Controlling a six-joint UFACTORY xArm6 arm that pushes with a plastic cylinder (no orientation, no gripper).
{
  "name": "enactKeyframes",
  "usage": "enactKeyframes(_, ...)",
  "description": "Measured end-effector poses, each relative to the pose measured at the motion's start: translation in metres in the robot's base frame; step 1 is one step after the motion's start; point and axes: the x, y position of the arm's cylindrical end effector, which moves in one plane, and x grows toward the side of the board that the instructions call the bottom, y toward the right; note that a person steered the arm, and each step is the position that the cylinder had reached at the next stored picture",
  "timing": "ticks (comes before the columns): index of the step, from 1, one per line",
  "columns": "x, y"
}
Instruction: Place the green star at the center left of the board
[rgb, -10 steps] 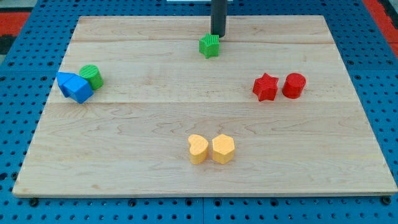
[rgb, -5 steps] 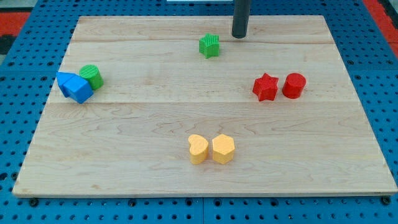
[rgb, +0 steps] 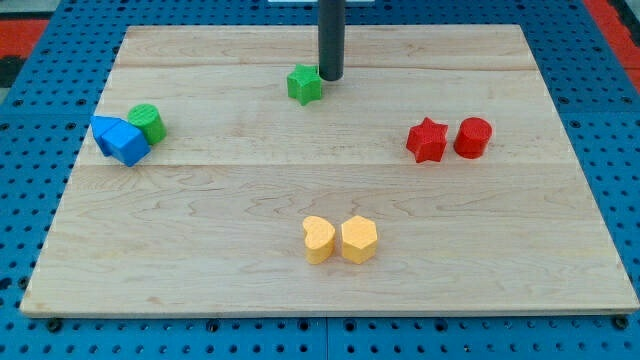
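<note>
Green star (rgb: 304, 85): top-centre of the desk (rgb: 200, 290), touching or just beside my tip (rgb: 330, 78), on its left and slightly below in view. No jaws on this rig; the arm ends in a plain rod.

Bearing: the star lies leftward of my tip, so a push toward the view's left and downward suits the centre-left goal.

Other stock, from my tip:
- green cylinder (rgb: 147, 122), blue blocks (rgb: 120, 139): far left, touching
- red star (rgb: 427, 140), red cylinder (rgb: 473, 137): lower right
- yellow pair (rgb: 340, 240): well below

Containers: none.
</note>
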Motion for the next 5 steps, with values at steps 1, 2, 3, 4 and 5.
enactKeyframes(1,0.014,-0.063)
enactKeyframes(2,0.014,-0.154)
enactKeyframes(3,0.020,-0.215)
enactKeyframes(4,0.000,-0.232)
enactKeyframes(5,0.029,-0.248)
